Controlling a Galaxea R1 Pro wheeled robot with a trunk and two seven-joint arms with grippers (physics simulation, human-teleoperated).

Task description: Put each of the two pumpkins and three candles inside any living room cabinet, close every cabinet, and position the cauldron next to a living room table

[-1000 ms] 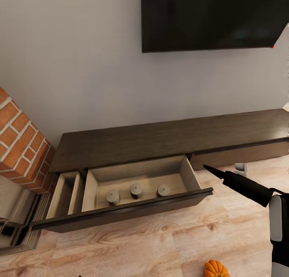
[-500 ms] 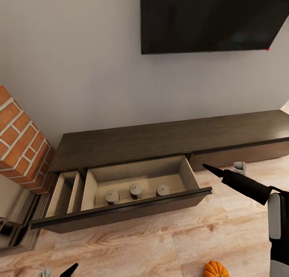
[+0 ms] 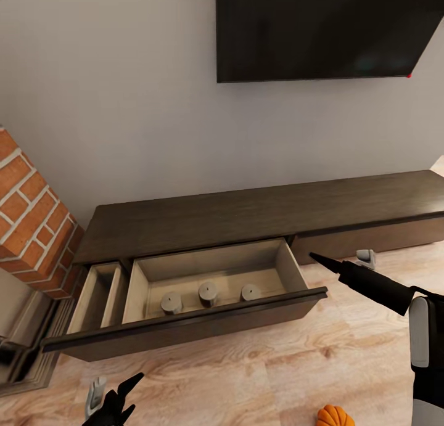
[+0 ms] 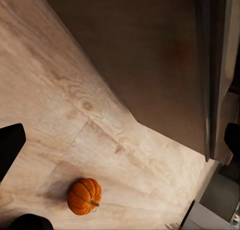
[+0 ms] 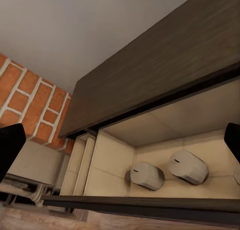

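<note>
The long dark cabinet has one wide drawer pulled out. Three tan candles stand in a row inside it, and two of these candles show in the right wrist view. My right gripper hovers open just off the drawer's right end, nothing between its fingers. One orange pumpkin lies on the wood floor in front of the drawer, below the right arm. My left gripper is open and empty, low in front of the drawer; its wrist view looks down on the pumpkin.
A red brick fireplace stands against the cabinet's left end. A black TV hangs on the wall above. The pulled-out drawer front juts over the wood floor.
My left gripper has risen into the head view at the bottom left. The head view has shifted slightly. The right arm has barely moved.
</note>
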